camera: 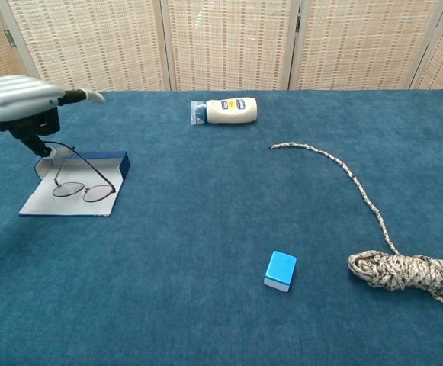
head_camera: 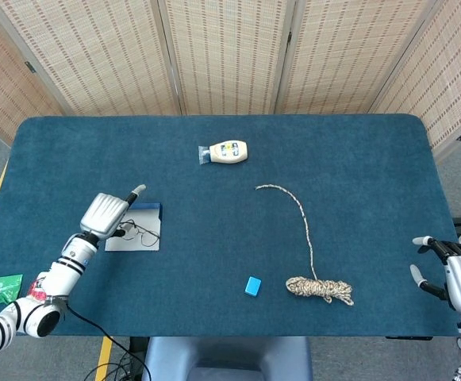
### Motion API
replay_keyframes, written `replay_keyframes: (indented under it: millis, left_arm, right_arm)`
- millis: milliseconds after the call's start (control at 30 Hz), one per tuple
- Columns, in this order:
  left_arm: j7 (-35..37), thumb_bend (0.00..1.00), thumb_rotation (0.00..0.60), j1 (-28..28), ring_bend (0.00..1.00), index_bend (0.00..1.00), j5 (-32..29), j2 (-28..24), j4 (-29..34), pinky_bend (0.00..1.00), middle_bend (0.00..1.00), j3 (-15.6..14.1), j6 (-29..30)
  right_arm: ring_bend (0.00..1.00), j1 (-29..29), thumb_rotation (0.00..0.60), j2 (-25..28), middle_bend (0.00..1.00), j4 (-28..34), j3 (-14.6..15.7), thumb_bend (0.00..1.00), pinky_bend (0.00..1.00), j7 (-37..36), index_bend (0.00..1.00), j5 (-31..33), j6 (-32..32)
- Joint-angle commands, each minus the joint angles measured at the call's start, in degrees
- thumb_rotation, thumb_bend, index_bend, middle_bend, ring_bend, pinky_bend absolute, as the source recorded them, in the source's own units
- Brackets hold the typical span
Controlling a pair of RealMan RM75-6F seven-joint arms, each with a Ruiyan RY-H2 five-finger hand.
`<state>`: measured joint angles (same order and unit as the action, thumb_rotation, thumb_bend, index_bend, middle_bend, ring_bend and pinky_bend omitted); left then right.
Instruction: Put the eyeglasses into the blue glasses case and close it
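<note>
Woven screens behind, teal-carpeted bench [head_camera: 357,159] below. At nine o'clock, thin wire-framed eyeglasses [camera: 82,187] lying on open blue glasses case [camera: 72,192], temple being released by left robot hand [camera: 21,109]. Right robot hand [head_camera: 452,278] released, idle. Release under way, case still to be closed.

The head view looks steeply down from high above, taking in the whole table [head_camera: 357,143]. The chest view sits low and nearer, facing across it toward the screens [camera: 229,38] filling the frame's top. Both share the tabletop.
</note>
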<state>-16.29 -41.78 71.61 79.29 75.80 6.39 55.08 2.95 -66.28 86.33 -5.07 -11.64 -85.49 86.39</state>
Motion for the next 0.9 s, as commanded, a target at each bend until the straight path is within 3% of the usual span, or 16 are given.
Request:
replay_keyframes:
  millis: [33, 333, 533, 733, 900]
  left_arm:
    - [-0.9, 0.37, 0.600, 2.1, 0.95, 0.00, -1.2, -2.4, 3.8, 0.94, 1.00, 0.4, 2.2]
    - [-1.2, 0.36, 0.600, 3.8, 0.95, 0.00, -2.0, -2.6, 4.7, 0.94, 1.00, -1.3, 1.4]
    - [-5.0, 0.26, 0.600, 3.8, 0.95, 0.00, -3.5, -0.3, 2.8, 0.94, 1.00, -0.9, 2.2]
    - [-7.4, 0.22, 0.600, 5.1, 0.94, 0.00, -5.2, -2.3, 6.4, 0.94, 1.00, -0.9, 3.7]
    - [-4.3, 0.22, 0.600, 7.4, 0.94, 0.00, -2.6, -3.9, 7.6, 0.94, 0.99, -1.8, 6.4]
  right_arm:
    - [0.39, 0.0, 0.600, 0.0, 0.45, -0.1, 0.0, 0.34, 0.31, 0.0, 0.33, 0.0, -0.1]
    - [0.39, 0.5, 0.600, -0.4, 0.45, -0.3, 0.0, 0.34, 0.31, -0.2, 0.33, -0.4, -0.4]
    - [0.39, 0.4, 0.600, -0.1, 0.45, 0.0, 0.0, 0.34, 0.31, 0.0, 0.33, -0.4, -0.1]
    - [0.40, 0.2, 0.600, 0.0, 0.45, 0.1, 0.1, 0.34, 0.31, 0.1, 0.33, -0.3, 0.1]
    - [0.40, 0.0, 0.600, 0.0, 0.45, 0.1, 0.2, 0.34, 0.31, 0.1, 0.33, -0.3, 0.4]
